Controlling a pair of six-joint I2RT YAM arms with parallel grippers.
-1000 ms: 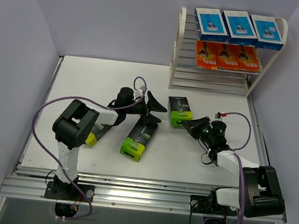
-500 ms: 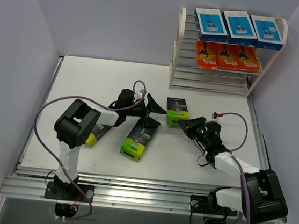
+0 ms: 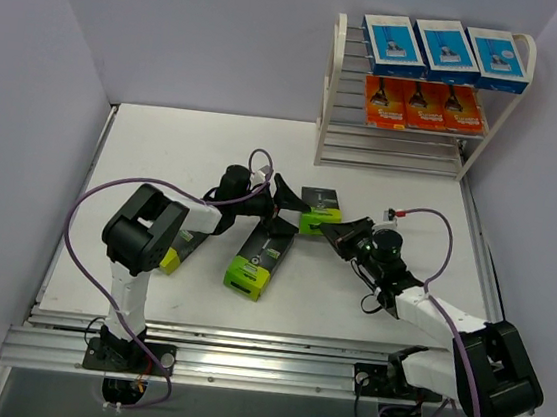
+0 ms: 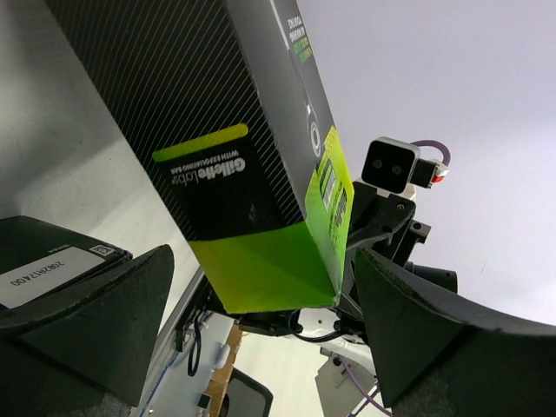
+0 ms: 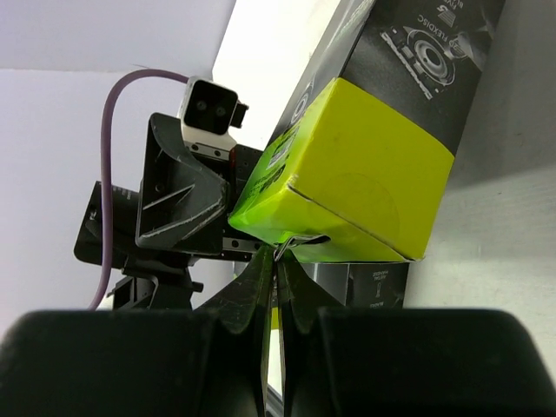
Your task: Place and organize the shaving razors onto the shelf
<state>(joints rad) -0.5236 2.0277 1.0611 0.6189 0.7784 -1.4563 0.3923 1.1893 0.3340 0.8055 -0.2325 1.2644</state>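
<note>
Touching the green end of the black razor pack [image 3: 321, 205], the right tool [image 5: 276, 259] is closed on its flap, holding it; the left tool [image 3: 296, 211] gapes wide, apparently to receive it.

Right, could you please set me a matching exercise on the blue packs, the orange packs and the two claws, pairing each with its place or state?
Things:
1. blue packs
2. orange packs
3. left claw
4. right claw

Place or state:
A. shut tight
B. top tier of the shelf
C. wide open
D. the tier just under the top one

Pairs: 1-B, 2-D, 3-C, 4-A
</note>
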